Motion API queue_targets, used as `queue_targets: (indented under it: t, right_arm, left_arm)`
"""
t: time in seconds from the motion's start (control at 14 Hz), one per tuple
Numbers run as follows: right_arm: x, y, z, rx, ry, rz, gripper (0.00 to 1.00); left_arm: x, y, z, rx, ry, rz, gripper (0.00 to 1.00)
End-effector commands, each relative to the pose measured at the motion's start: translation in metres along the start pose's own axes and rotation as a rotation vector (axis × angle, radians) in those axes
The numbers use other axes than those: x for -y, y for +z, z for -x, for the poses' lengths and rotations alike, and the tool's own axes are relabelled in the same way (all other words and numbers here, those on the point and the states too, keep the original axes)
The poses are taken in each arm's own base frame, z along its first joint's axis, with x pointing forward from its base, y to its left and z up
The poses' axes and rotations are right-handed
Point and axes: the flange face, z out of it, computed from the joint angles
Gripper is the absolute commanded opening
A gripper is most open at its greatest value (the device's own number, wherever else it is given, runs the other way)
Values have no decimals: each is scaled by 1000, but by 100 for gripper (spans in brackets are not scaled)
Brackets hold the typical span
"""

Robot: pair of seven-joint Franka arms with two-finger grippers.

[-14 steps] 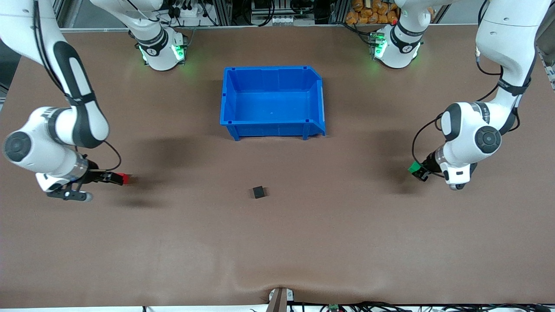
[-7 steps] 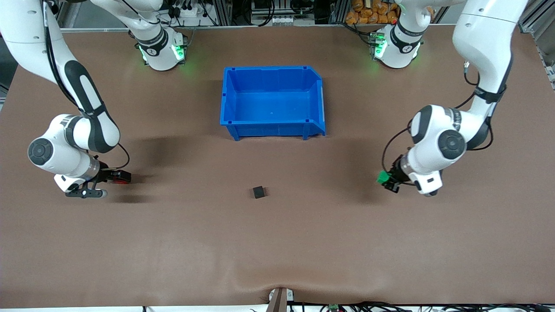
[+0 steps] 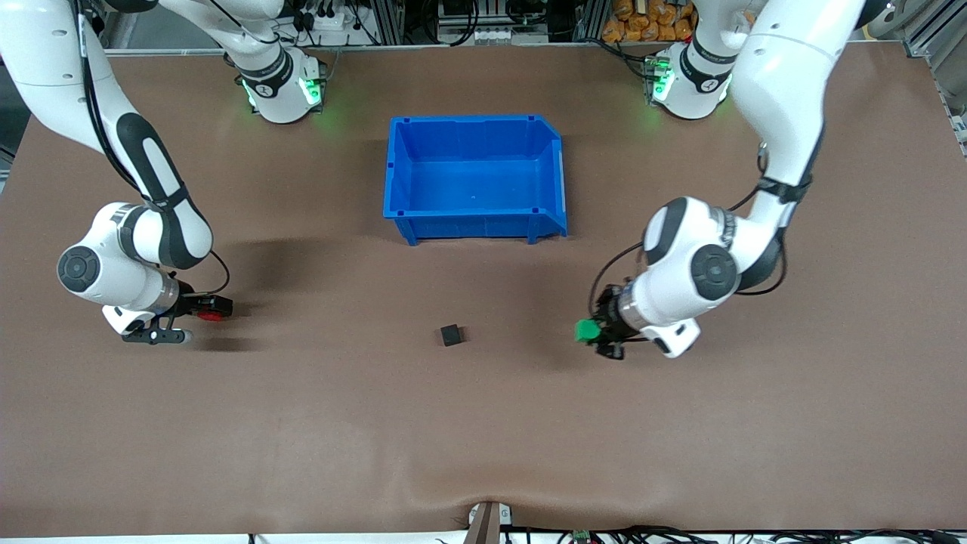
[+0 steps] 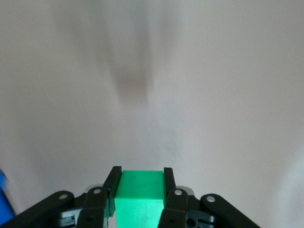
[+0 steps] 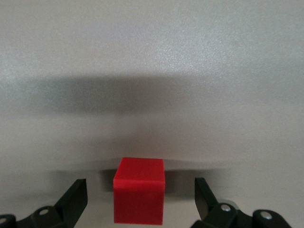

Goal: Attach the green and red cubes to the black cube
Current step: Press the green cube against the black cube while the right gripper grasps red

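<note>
1. Green: the green cube [image 3: 585, 330] is clamped between the two fingers of the left gripper [image 3: 597, 333], which hangs over bare table toward the left arm's end. In the left wrist view the green cube [image 4: 138, 197] fills the gap between the fingers [image 4: 112, 189]; its lower part is cut off by the frame edge.
2. Red: the red cube [image 5: 139, 196] lies between the spread fingers of the right gripper [image 5: 140, 199], with clear space on each side and neither finger [image 5: 75, 198] touching it. In the front view the red cube [image 3: 211, 314] is largely covered by the right gripper [image 3: 204, 308] toward the right arm's end, and only a sliver shows. It rests on the table.
3. Black: the black cube [image 3: 451, 334] sits alone on the brown table [image 3: 483, 423], between the two grippers and well apart from both, closer to the left gripper.
4. Blue bin [image 3: 474, 219]: stands open-topped, farther from the front camera than the black cube. A blue sliver at the edge of the left wrist view is too cropped to identify.
</note>
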Motion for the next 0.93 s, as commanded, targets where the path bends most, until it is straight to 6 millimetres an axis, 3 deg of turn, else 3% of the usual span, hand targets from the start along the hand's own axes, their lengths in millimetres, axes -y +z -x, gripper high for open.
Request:
queue_targets:
  t: [0.0,0.07,0.14,0.29,0.43,0.64,0.86]
  right_arm:
    - [-2,0,5,5,4,-4,30]
    - [-2,0,5,6,-2,-5,3]
    - [-3,0,6,6,-8,-5,0]
    - [-1,-1,8,9,-51,-4,0]
    - [-4,-1,8,8,-127,-5,0]
    - [-6,-15,3,-19,-272,4,0]
    - [-4,-45,-13,-75,-568,31,0]
  left_arm:
    - [-21,12,54,63,-114,28,2]
    - [-17,16,84,86,-145,44,1]
    - [-14,20,104,99,-177,62,1]
    - [-1,40,134,122,-200,89,1]
    - [9,62,149,129,-232,115,1]
    - [27,101,153,41,-222,100,1]
    - [33,117,149,8,-248,59,1]
